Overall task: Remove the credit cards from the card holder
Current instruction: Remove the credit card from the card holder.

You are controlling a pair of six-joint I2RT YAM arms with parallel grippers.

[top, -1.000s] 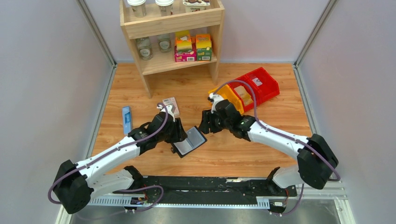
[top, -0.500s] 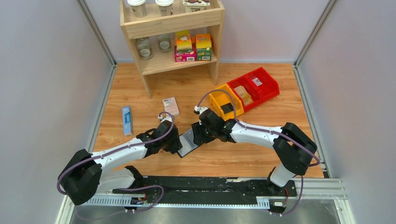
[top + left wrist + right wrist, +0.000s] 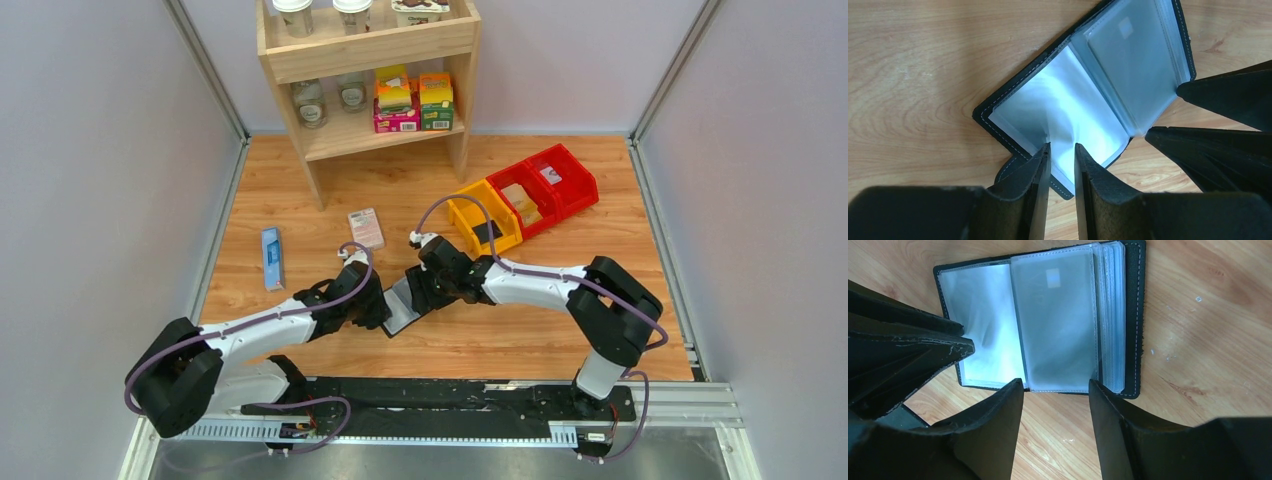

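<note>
Could pinch only the clear sleeve [image 3: 1063,110] with near-shut left claw [image 3: 1062,147] (grip unclear), card holder [image 3: 1133,60] lying still on tabletop [image 3: 913,75], with right claw [image 3: 1054,385] spread, empty.

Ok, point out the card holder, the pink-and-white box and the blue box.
card holder [image 3: 1058,325], right wrist view, on its clear pocket page.
pink-and-white box [image 3: 366,228], top external view, middle of its upper face.
blue box [image 3: 271,257], top external view, middle of its upper face.

Black card holder [image 3: 1088,95], pale stitching [image 3: 996,126] round its rim, grey-blue clear pockets [image 3: 1058,320]; light wood-grain tabletop [image 3: 913,65]; yellow bin [image 3: 462,222], red bins [image 3: 583,178].
</note>
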